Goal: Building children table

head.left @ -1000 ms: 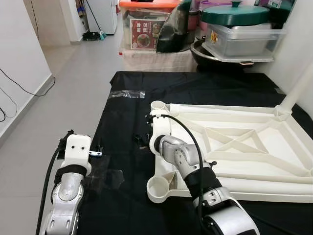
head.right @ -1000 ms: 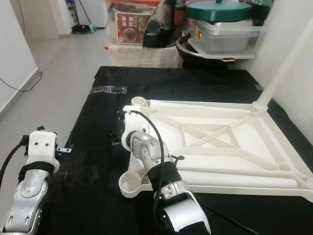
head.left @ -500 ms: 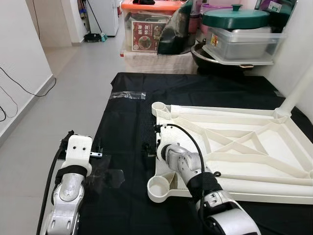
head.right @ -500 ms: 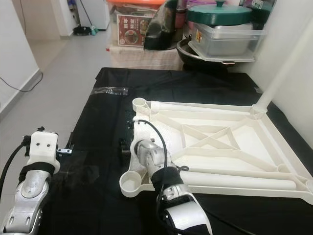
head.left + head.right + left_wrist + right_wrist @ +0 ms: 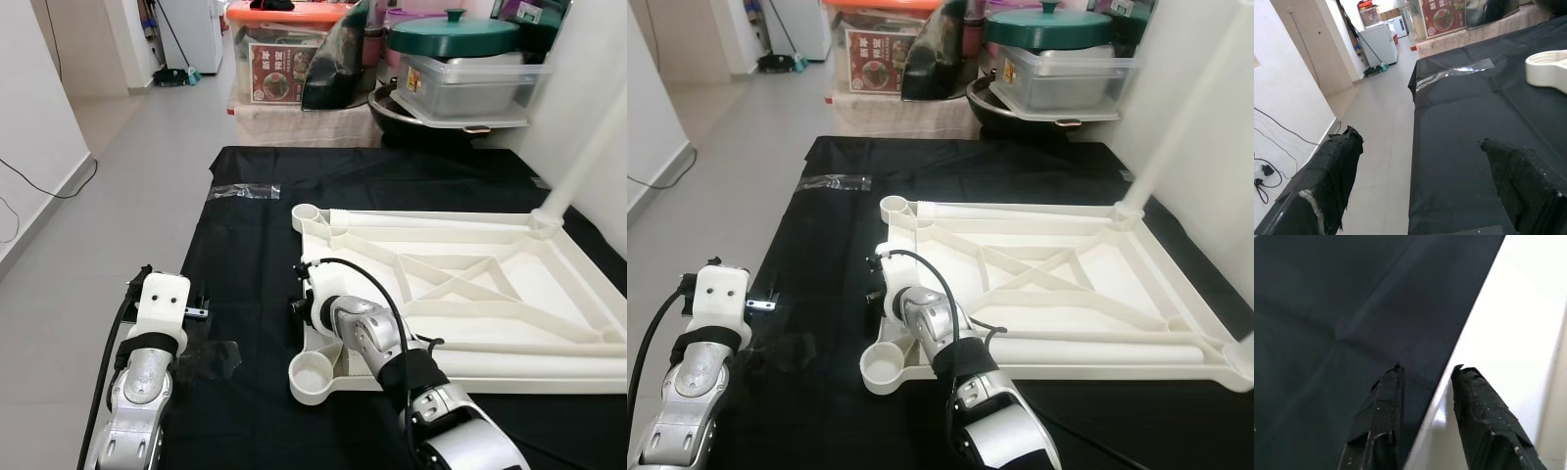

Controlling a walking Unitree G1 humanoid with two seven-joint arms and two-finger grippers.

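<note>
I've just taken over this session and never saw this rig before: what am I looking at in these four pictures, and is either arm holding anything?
The two wide pictures come from the robot's head camera, looking down. A black cloth covers a work table; on it lies a white plastic table top, upside down, with one leg standing at its far right corner. The other two pictures look along each gripper's black fingers. The right gripper sits at the table top's left edge, one finger over the cloth, the other over the plastic, open and holding nothing. The left gripper hovers open over the cloth's left side, also empty.

head stereo downward, wrists perhaps near cloth [image 5: 1327, 308]
</note>
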